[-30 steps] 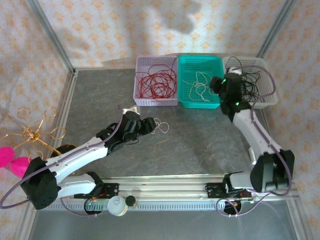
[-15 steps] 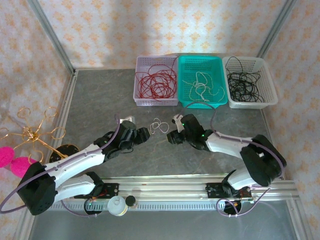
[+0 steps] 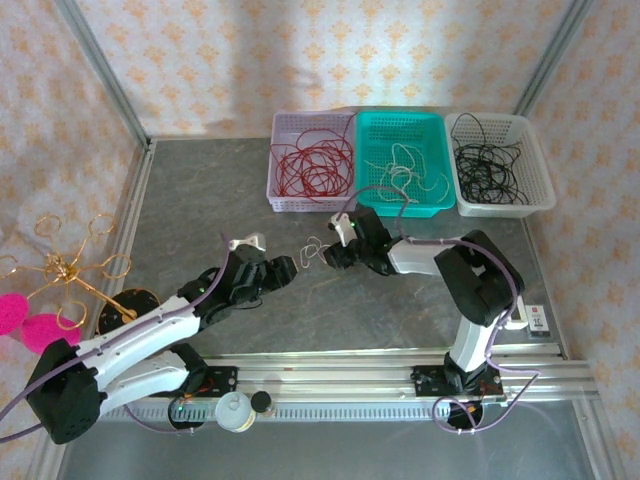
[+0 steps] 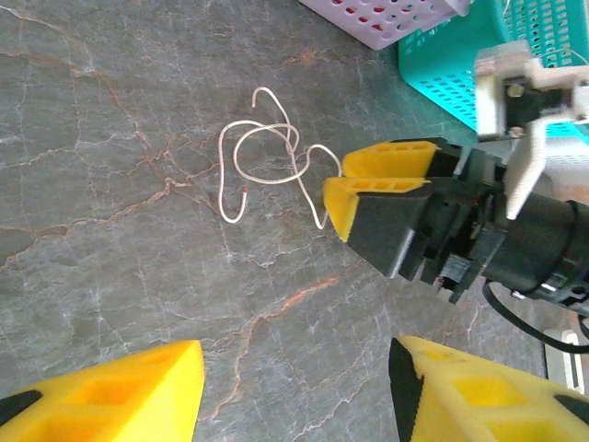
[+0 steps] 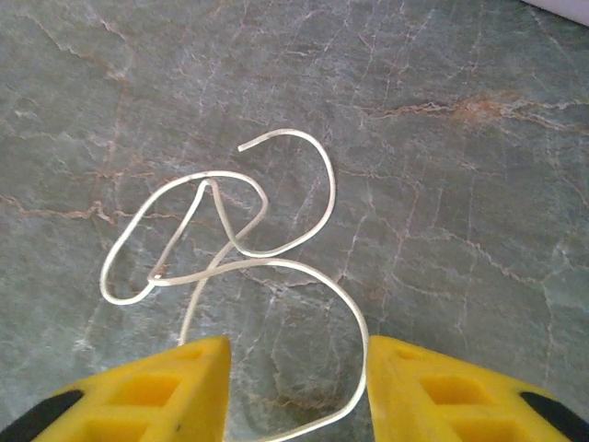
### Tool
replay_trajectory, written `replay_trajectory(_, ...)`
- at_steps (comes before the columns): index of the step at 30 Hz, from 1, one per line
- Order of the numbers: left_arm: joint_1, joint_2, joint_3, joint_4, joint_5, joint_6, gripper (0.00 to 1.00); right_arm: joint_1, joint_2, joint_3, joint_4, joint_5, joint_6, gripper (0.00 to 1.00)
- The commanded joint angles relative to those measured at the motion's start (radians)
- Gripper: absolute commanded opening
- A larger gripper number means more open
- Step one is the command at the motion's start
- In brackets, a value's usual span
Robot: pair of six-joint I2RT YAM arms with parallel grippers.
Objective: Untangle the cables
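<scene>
Only one white cable (image 5: 237, 247) was loose, lying in a loopy squiggle on the bench (image 3: 400, 310) between the two arms, short of the baskets. The right pincer (image 5: 296, 354) sat over one end, jaws unclenched with a bend of the strand running between them. My guess is it was lined up to pinch it for the teal basket (image 3: 400, 210). The left pincer (image 4: 294, 354) hovered nearby, released and empty, probably leaving room. The red cables (image 3: 315, 165) and black cables (image 3: 485, 165) lay in their own baskets.
</scene>
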Motion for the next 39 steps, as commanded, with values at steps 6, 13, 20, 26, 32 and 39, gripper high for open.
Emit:
replay_trajectory(6,0.006,-0.020,0.003,-0.047,-0.012,0.001,0.57,-0.008,0.051,0.059,-0.022,0.006,-0.007,0.11)
replay_trajectory(13,0.006,-0.010,0.038,-0.014,0.003,0.026,0.57,-0.008,-0.112,-0.017,0.011,0.137,0.144,0.00)
replay_trajectory(20,0.004,-0.070,0.033,-0.016,-0.038,0.037,0.56,-0.007,-0.244,-0.014,-0.051,0.209,0.199,0.00)
replay_trajectory(26,0.004,-0.117,-0.046,0.031,-0.019,0.026,0.56,-0.006,-0.340,-0.082,-0.081,0.202,0.259,0.00)
replay_trajectory(32,0.005,-0.082,-0.073,0.061,0.038,0.043,0.56,-0.005,-0.413,-0.195,0.005,0.103,0.269,0.00)
replay_trajectory(39,0.004,-0.083,-0.098,0.069,0.042,0.014,0.56,0.012,-0.294,-0.178,0.044,0.165,0.198,0.42)
